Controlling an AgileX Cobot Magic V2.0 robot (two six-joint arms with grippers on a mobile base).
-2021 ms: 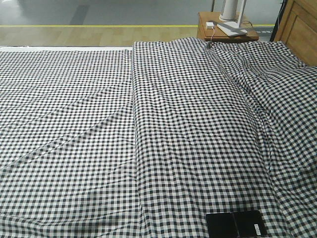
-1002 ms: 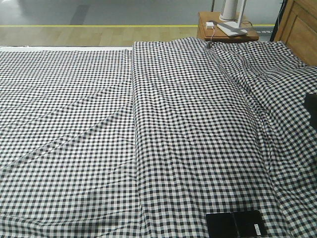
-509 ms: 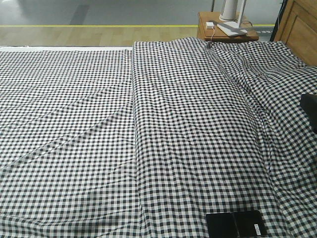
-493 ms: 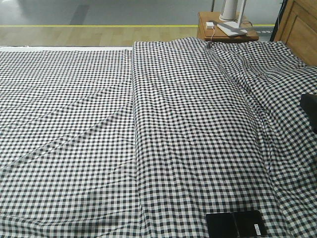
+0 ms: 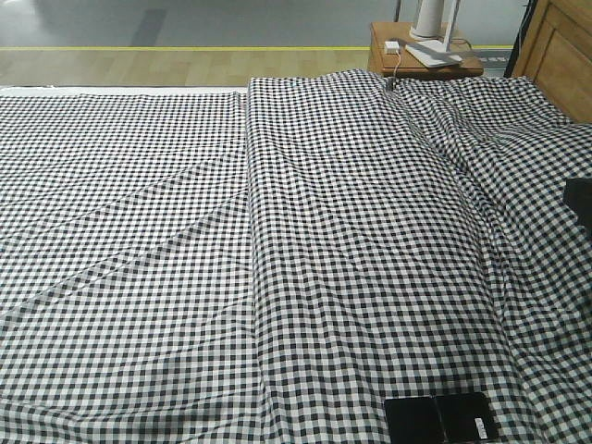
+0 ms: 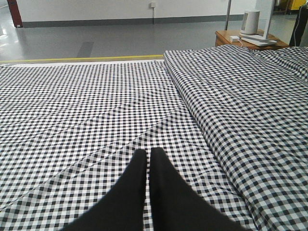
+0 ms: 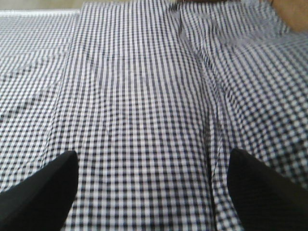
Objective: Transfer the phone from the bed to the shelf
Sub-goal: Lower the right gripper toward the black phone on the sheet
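Around: one reddish-brown nightstand point(image 5: 421, 63) past the far edge of the bed point(image 5: 277, 240), carrying one white device point(image 5: 430, 18) and one small white plug point(image 5: 392, 46); one wooden panel point(image 5: 560, 55) far right; one dark shape point(image 5: 581, 199) at the right edge of the front view. One phone point(image 5: 441, 418), flat on the checked cover at the near edge, right of centre, touching neither gripper. Left gripper point(image 6: 147, 151): fingers pressed together, holds nothing. Right gripper point(image 7: 152, 153): jaws wide apart, only fabric between
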